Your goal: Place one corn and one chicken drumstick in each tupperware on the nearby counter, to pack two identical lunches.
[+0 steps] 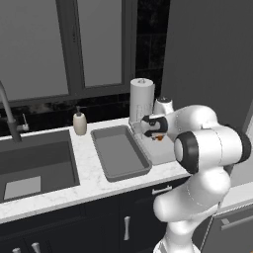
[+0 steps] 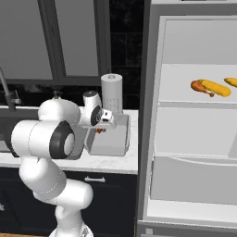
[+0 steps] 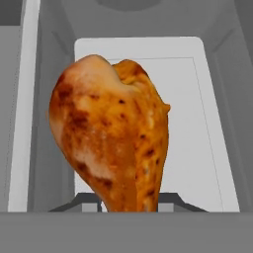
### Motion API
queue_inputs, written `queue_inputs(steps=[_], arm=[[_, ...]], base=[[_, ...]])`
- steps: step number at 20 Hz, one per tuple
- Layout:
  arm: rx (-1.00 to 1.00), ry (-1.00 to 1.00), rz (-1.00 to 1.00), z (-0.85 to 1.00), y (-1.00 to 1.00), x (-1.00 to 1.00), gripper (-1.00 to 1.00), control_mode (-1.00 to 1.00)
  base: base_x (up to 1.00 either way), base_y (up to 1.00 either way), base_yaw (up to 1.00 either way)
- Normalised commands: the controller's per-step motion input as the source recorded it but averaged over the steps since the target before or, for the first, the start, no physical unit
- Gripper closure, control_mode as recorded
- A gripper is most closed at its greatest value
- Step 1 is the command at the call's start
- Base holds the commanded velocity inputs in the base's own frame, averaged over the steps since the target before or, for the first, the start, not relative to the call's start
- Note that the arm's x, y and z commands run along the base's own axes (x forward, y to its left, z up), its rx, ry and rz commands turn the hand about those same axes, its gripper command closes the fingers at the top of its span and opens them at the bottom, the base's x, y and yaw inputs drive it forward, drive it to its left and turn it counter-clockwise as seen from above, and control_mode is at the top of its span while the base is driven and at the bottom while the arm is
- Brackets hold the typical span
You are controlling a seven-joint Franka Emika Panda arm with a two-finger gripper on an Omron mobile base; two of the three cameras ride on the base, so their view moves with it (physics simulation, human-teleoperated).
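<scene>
My gripper (image 1: 158, 137) is shut on a reddish-brown chicken drumstick (image 3: 111, 133), bulbous end away from the hand. It hangs just above the shorter, deeper grey tupperware (image 3: 197, 123) at the right end of the counter (image 1: 89, 184); that tupperware (image 2: 113, 139) has nothing lying in it. The longer, shallower tupperware (image 1: 121, 154) lies to its left, also bare inside. On a shelf of the open fridge lie another drumstick (image 2: 200, 87), a corn cob (image 2: 216, 88) and a second corn cob (image 2: 231, 82) at the frame edge.
A paper towel roll (image 1: 142, 99) stands right behind the shorter tupperware. A soap dispenser (image 1: 79, 122), dark sink (image 1: 37, 163) and faucet (image 1: 9, 116) are to the left. The open fridge (image 2: 194, 139) stands just right of the counter's end.
</scene>
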Motion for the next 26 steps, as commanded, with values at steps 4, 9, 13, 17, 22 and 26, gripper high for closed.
queue_inputs(steps=[4,9,13,17,22,26], arm=[[0.00,0.01,0.00,-0.22,0.00,0.19,1.00,-1.00],[0.00,0.00,0.00,-0.45,0.00,0.18,1.00,-1.00],[0.00,0.00,0.00,-0.61,0.00,0.10,1.00,-1.00],[0.00,0.00,0.00,-0.28,0.00,0.00,1.00,-1.00],[0.00,0.00,0.00,0.00,0.00,0.00,-1.00,-1.00],[0.00,0.00,0.00,0.01,0.00,0.00,-1.00,-1.00]], base=[[0.00,0.00,0.00],[0.00,0.00,0.00],[0.00,0.00,0.00],[0.00,0.00,0.00],[0.00,0.00,0.00],[0.00,0.00,0.00]])
